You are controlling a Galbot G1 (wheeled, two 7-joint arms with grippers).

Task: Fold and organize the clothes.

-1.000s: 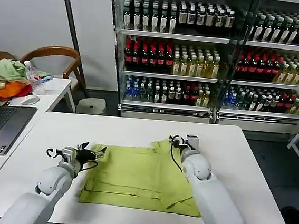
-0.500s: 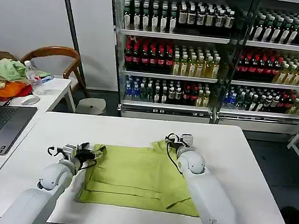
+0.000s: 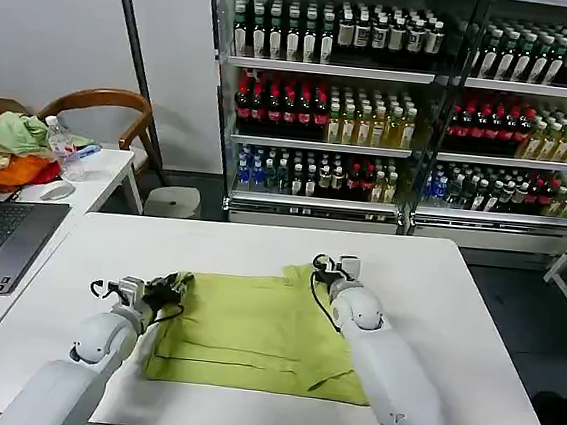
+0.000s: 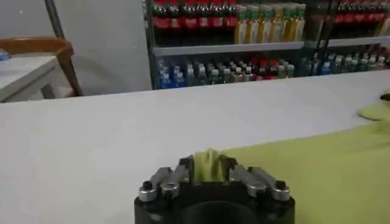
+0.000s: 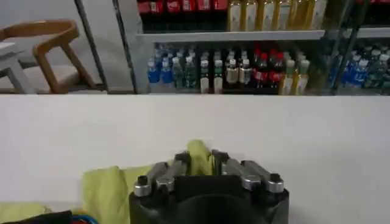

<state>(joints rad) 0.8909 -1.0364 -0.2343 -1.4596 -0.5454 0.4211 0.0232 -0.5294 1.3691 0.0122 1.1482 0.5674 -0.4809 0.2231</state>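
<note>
Left hand point(image 3: 174, 284) pinches T-shirt point(image 3: 257, 336) left far corner, right hand point(image 3: 320, 269) pinches right far corner; bare worktop point(image 3: 437, 288) all round.

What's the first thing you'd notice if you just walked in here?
The bright lime T-shirt lying part-folded on the white table, with the left gripper pinching its left edge and the right gripper pinching its far right corner. Behind the table stand glass-fronted shelves packed with rows of coloured drink bottles.
</note>
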